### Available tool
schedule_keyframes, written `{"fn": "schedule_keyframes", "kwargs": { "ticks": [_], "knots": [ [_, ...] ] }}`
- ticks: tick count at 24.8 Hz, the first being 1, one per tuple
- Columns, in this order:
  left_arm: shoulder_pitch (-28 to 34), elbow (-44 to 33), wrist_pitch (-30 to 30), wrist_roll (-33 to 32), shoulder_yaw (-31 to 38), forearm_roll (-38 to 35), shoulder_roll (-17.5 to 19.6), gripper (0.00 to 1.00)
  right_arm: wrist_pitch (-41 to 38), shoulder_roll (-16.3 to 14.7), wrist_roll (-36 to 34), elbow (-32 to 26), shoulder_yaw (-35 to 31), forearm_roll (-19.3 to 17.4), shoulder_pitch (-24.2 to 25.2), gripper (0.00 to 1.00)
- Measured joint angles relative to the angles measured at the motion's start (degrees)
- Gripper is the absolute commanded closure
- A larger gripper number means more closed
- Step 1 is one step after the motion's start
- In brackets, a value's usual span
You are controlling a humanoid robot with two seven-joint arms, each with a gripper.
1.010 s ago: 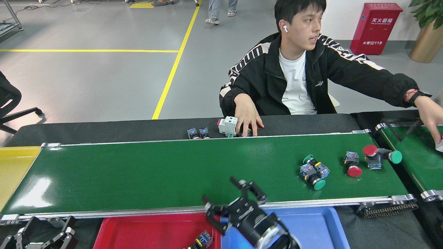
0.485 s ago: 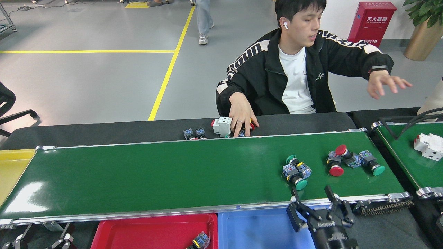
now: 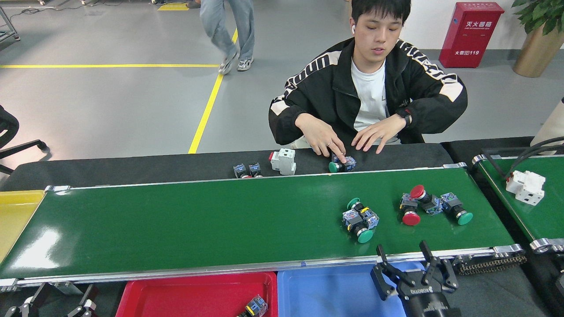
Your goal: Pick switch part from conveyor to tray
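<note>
Writing first: the red cabinet (image 3: 470,34) up at 1 o'clock carries white characters and the digits 119, the seated person's black jacket (image 3: 328,90) has white lettering running down the sleeve that I can't read cleanly, and the right gripper (image 3: 414,268) at 5 o'clock bears a small white brand mark too fine to make out. That gripper hangs over the blue tray (image 3: 335,293), just short of the conveyor's (image 3: 198,224) near rail, jaws spread apart with nothing between them. On the green belt, toward 4 o'clock, sits a pair of green-capped switch parts (image 3: 360,219) touching each other, and just to 3 o'clock of them a cluster of three (image 3: 429,205): two red caps and one green. The left gripper (image 3: 57,304) is down at 7 o'clock, cropped by the frame edge, and I cannot tell how its jaws stand. The red tray (image 3: 176,295) at 6 o'clock holds one switch part (image 3: 255,306), partly cut off at the bottom. Beyond the belt, on the black tabletop (image 3: 132,167), the person's hand (image 3: 324,138) presses a green-capped part (image 3: 341,165); a white breaker (image 3: 283,161) and two small blue parts (image 3: 247,170) lie toward 9 o'clock of it. At 3 o'clock, a white block (image 3: 525,187) rides a second belt (image 3: 544,220) that runs out of view. A yellow tray (image 3: 15,215) is clipped at 9 o'clock.
</note>
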Motion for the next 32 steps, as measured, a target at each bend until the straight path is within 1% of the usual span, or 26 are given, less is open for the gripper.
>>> {"fn": "schedule_keyframes", "kwargs": {
  "ticks": [1, 3, 5, 9, 11, 15, 16, 17, 19, 21, 22, 25, 27, 29, 32],
  "knots": [
    [0.00, 0.00, -0.05, 0.01, 0.00, 0.00, 0.00, 0.00, -0.20, 0.50, 0.49, 2.51, 1.14, 0.25, -2.32, 0.00],
    [0.00, 0.00, -0.28, 0.02, 0.00, 0.00, 0.00, 0.00, -0.22, 1.72, 1.03, 6.34, 2.24, 0.50, -5.26, 0.00],
    [0.00, 0.00, -0.20, 0.04, -0.04, 0.00, 0.00, 0.00, -0.05, 2.68, 1.12, 9.00, 2.62, 0.54, -6.93, 0.00],
    [-0.01, 0.00, 0.14, 0.23, -0.15, -0.01, 0.00, 0.00, 0.02, 3.65, 1.17, 12.17, 2.92, 0.62, -8.98, 0.00],
    [-0.01, 0.00, 0.21, 0.23, -0.27, -0.02, 0.00, 0.00, 0.04, 4.30, 1.22, 14.94, 2.92, 0.62, -11.25, 0.00],
    [-0.45, 0.00, 0.27, 0.15, -0.53, -0.05, 0.03, 0.00, 0.25, 8.04, 1.30, 23.85, 3.55, 0.62, -16.74, 0.00],
    [-0.57, 0.00, 0.28, 0.11, -0.57, -0.06, 0.03, 0.00, 0.25, 8.82, 1.41, 26.11, 4.03, 0.62, -18.15, 0.02],
    [-0.64, 0.00, 0.30, 0.06, -0.57, -0.07, 0.03, 0.00, 0.21, 9.47, 1.54, 28.17, 4.34, 0.61, -19.46, 0.07],
    [-0.70, 0.00, 0.30, -0.01, -0.58, -0.07, 0.03, 0.00, 0.14, 9.92, 1.64, 29.74, 4.54, 0.57, -20.96, 0.30],
    [-0.72, 0.00, 0.31, -0.06, -0.58, -0.09, 0.03, 0.00, -0.83, 9.81, 1.40, 30.05, 4.78, 0.27, -21.08, 0.85],
    [-0.74, 0.00, 0.31, -0.08, -0.58, -0.12, 0.03, 0.00, -2.36, 9.58, 1.26, 30.09, 4.82, 0.18, -21.08, 0.89],
    [-0.75, 0.00, 0.33, -0.14, -0.58, -0.19, 0.03, 0.00, -6.97, 8.82, 1.09, 29.76, 4.79, 0.07, -21.05, 0.91],
    [-0.74, 0.00, 0.34, -0.15, -0.58, -0.21, 0.03, 0.00, -8.58, 8.68, 1.09, 28.04, 4.79, 0.02, -20.80, 0.90],
    [-0.75, 0.00, 0.36, -0.17, -0.58, -0.21, 0.03, 0.00, -10.90, 8.60, 1.08, 23.26, 4.78, 0.01, -19.34, 0.90],
    [-0.73, 0.00, 0.37, -0.18, -0.53, -0.22, 0.02, 0.00, -16.14, 7.20, 0.95, 12.50, 4.81, 0.02, -13.93, 0.87]
  ]
}}
